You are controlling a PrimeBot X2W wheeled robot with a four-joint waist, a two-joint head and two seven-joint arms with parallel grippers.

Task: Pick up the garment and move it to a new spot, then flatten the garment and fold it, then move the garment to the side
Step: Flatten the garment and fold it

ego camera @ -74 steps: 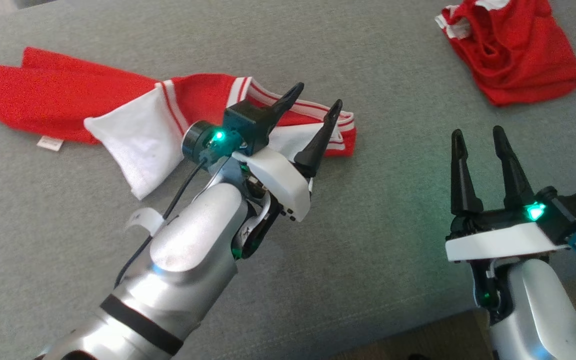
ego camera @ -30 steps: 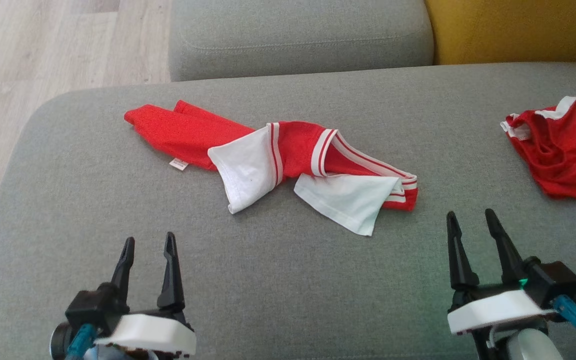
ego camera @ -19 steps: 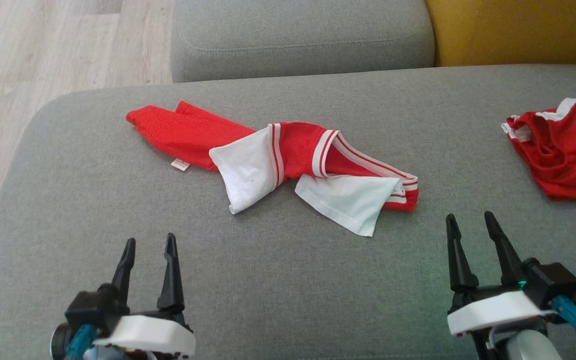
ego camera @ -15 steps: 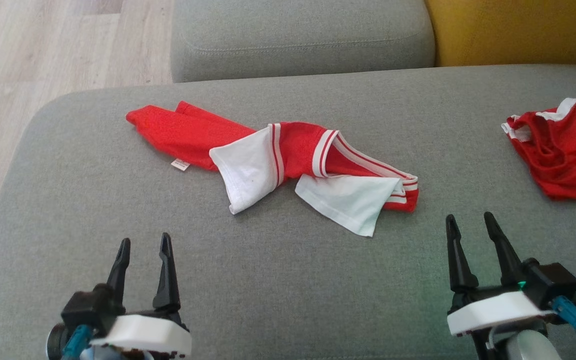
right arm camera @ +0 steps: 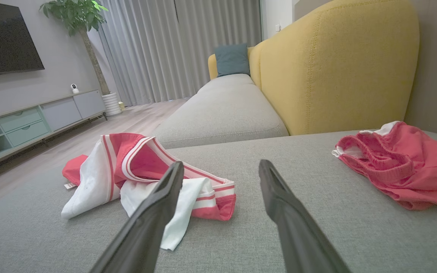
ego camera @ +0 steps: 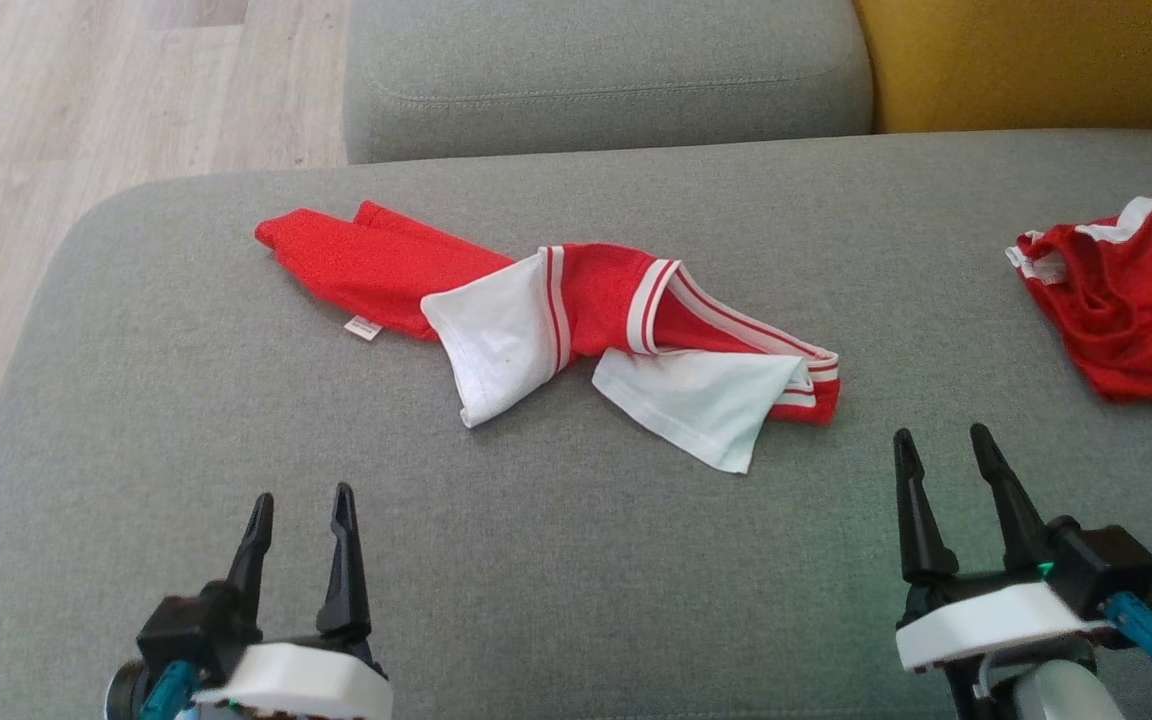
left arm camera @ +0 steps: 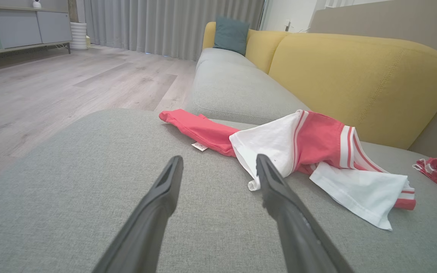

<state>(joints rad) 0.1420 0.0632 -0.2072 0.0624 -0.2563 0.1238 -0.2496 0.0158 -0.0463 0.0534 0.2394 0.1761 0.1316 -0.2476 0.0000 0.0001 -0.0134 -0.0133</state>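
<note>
Right, garment (ego camera: 596, 300) crumpled mid-cushion, both grippers empty.
It lies across the middle of the grey seat cushion (ego camera: 556, 560), nearer the back edge; the left gripper (ego camera: 302, 495) and right gripper (ego camera: 941, 432) hover by the front edge, jaws spread wide. Looks light, limp and thin, so it should sag and trail when lifted; the striped hem or a white sleeve corner seems the surest pinch.

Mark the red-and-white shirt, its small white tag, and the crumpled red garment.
red-and-white shirt (ego camera: 596, 300): head view, red panel between the striped bands.
small white tag (ego camera: 363, 328): head view, middle of the label.
crumpled red garment (ego camera: 1136, 310): head view, middle of its red fabric.
</note>
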